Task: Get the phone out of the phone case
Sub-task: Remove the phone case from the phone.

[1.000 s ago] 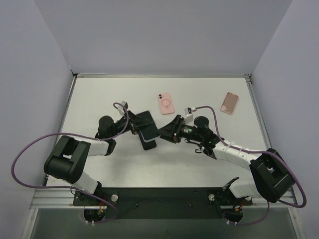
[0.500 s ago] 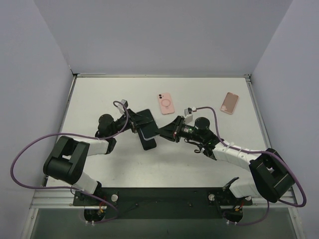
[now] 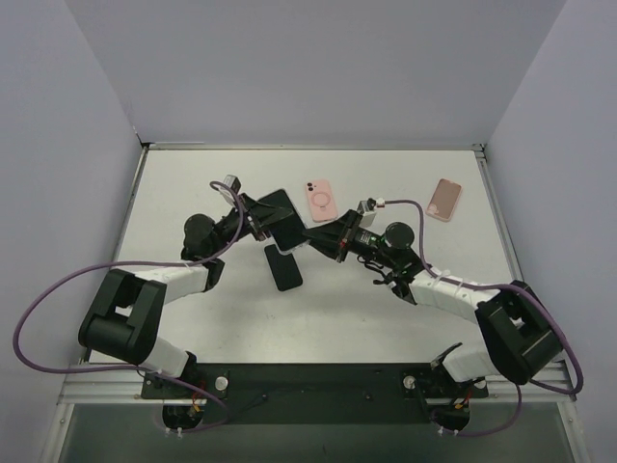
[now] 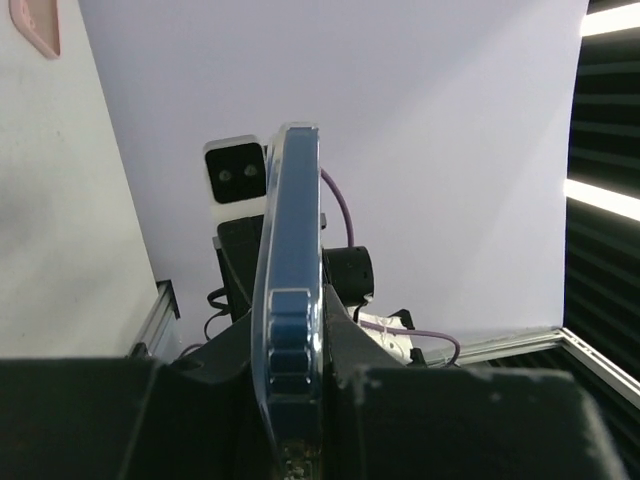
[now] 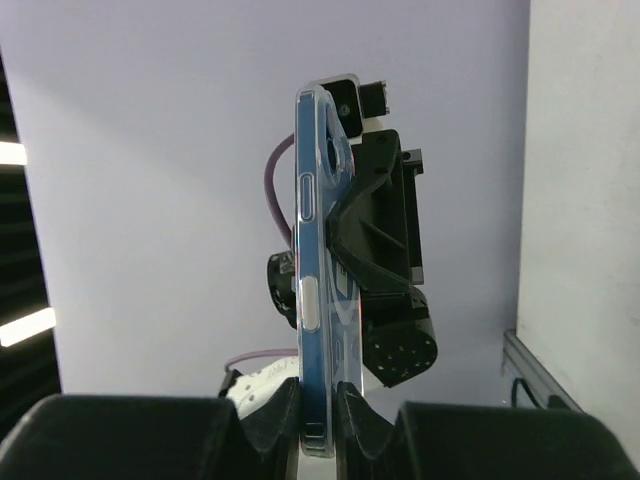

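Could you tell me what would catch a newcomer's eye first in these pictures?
The left gripper and right gripper clamp one clear-cased blue phone between them above the table. A black phone lies flat just nearer, and two pink phones lie farther back.

Top view: even, diffuse overhead light on the white table (image 3: pixel 366 318); soft, short shadows under the arms, no glare. Wrist views: the left gripper (image 4: pixel 295 400) and right gripper (image 5: pixel 320 415) are underexposed, black and slightly blurred; beyond them the case (image 4: pixel 290 250) edge is sharp, with faint sheen. Light strips (image 4: pixel 600 195) blow out beside it.
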Robot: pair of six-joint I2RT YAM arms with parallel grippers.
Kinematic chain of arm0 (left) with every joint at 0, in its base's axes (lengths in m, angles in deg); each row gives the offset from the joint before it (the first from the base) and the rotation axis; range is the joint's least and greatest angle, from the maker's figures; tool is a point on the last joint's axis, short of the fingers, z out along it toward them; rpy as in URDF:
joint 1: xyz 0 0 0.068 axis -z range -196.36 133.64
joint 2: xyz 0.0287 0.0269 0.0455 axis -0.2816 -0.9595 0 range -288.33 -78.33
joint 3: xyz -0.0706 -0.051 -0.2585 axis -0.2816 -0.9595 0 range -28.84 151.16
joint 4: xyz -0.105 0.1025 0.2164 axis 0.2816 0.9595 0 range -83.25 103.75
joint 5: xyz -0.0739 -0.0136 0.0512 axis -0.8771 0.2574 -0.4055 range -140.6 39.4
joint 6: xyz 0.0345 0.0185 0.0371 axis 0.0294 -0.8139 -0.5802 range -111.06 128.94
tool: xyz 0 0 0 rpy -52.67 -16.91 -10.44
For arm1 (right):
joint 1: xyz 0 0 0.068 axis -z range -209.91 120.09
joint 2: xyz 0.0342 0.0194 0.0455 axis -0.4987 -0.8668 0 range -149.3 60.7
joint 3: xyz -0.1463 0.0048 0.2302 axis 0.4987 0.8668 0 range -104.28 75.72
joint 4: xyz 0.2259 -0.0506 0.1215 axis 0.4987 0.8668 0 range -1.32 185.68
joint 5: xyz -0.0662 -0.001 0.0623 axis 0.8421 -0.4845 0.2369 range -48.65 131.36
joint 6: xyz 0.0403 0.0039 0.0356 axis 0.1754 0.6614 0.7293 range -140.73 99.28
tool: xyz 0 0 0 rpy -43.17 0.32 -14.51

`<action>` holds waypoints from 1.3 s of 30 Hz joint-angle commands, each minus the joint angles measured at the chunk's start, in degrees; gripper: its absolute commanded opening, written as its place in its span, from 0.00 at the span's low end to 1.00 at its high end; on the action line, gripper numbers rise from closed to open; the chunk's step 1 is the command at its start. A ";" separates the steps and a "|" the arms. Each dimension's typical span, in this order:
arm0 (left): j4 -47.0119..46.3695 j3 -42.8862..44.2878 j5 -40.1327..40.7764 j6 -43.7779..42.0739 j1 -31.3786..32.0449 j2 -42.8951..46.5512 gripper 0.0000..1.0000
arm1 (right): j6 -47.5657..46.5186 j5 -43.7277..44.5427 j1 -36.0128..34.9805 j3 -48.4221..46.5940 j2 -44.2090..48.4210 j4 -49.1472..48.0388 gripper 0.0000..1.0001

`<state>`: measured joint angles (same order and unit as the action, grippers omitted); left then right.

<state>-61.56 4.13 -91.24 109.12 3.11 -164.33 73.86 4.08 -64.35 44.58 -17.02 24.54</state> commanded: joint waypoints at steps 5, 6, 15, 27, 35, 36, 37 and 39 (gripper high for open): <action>-22.73 5.78 6.45 3.35 -0.39 4.61 0.00 | 19.41 6.86 1.48 -2.44 -9.39 -31.13 0.00; -23.44 6.14 6.80 3.96 -0.39 5.13 0.00 | 19.67 7.13 1.39 -2.79 -9.65 -31.05 0.00; -26.95 9.57 10.23 5.64 -0.39 8.91 0.00 | 24.41 9.94 0.51 -7.88 -11.41 -31.22 0.00; -26.96 17.56 13.75 8.36 -0.48 12.96 0.00 | 28.81 14.07 -0.28 -15.79 -13.87 -31.22 0.00; -26.96 22.66 15.94 9.15 -0.39 14.63 0.00 | 30.83 16.01 -2.13 -22.20 -17.47 -31.22 0.00; -26.96 23.19 16.55 9.24 -0.39 14.72 0.00 | 31.01 16.53 -2.47 -23.17 -18.43 -31.14 0.00; -26.96 23.63 16.91 9.33 -0.39 14.89 0.00 | 31.27 16.71 -2.74 -23.96 -18.96 -31.22 0.00; -26.96 25.73 17.61 9.59 -0.30 15.07 0.00 | 31.54 17.50 -3.53 -26.78 -20.54 -31.22 0.00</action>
<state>-55.00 20.57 -74.08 110.13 0.83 -156.24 92.72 16.10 -66.62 21.20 -32.53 6.22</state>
